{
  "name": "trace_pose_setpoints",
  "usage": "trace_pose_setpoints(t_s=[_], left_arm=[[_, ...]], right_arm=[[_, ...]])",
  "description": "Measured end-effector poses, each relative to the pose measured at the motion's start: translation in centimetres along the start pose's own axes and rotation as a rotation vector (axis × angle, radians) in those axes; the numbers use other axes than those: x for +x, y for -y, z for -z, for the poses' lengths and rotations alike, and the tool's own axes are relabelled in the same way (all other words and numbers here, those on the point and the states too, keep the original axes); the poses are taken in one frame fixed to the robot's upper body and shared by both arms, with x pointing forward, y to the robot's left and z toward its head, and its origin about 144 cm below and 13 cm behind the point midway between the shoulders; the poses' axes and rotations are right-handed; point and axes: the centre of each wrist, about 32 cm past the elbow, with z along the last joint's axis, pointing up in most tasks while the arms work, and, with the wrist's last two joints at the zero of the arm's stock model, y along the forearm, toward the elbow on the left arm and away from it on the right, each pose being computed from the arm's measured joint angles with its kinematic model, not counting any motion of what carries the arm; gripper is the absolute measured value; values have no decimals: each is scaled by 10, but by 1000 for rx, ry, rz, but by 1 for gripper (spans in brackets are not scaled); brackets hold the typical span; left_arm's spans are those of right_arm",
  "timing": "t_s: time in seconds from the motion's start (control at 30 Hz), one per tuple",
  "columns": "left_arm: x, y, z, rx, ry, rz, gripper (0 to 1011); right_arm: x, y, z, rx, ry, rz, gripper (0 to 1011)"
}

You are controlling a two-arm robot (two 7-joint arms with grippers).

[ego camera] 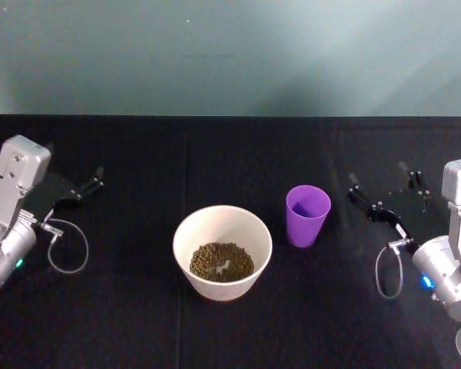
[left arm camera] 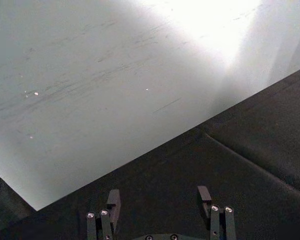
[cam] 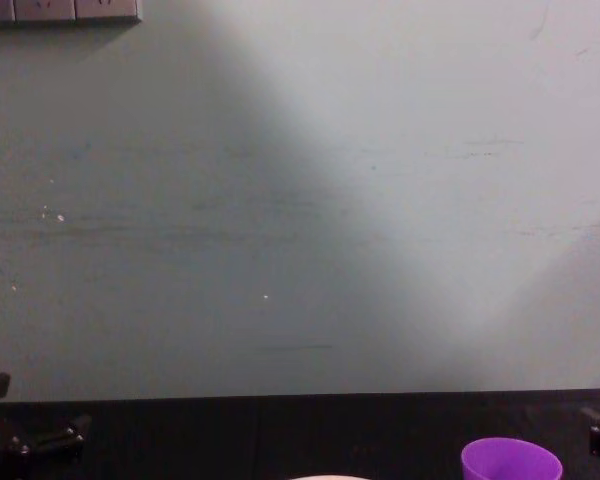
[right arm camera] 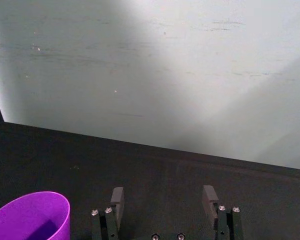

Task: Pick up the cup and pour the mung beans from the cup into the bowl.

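Observation:
The purple cup stands upright on the black table, just right of the white bowl. Inside the cup I see only purple; the mung beans lie in a heap in the bowl. My right gripper hovers open to the right of the cup, apart from it, holding nothing. In the right wrist view the cup sits off to one side of the open right gripper. My left gripper rests open at the far left; it also appears in its wrist view.
A black cloth covers the table, which ends at a pale wall behind. In the chest view, the cup's rim shows at the lower edge.

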Motion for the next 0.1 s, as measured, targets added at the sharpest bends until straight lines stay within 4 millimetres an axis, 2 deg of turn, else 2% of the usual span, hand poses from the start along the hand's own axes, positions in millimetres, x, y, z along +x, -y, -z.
trace_pose_setpoints(t_s=[0.1], left_arm=[[0, 0, 0, 0, 0, 0, 1000]], right_arm=[[0, 0, 0, 0, 0, 0, 1003]])
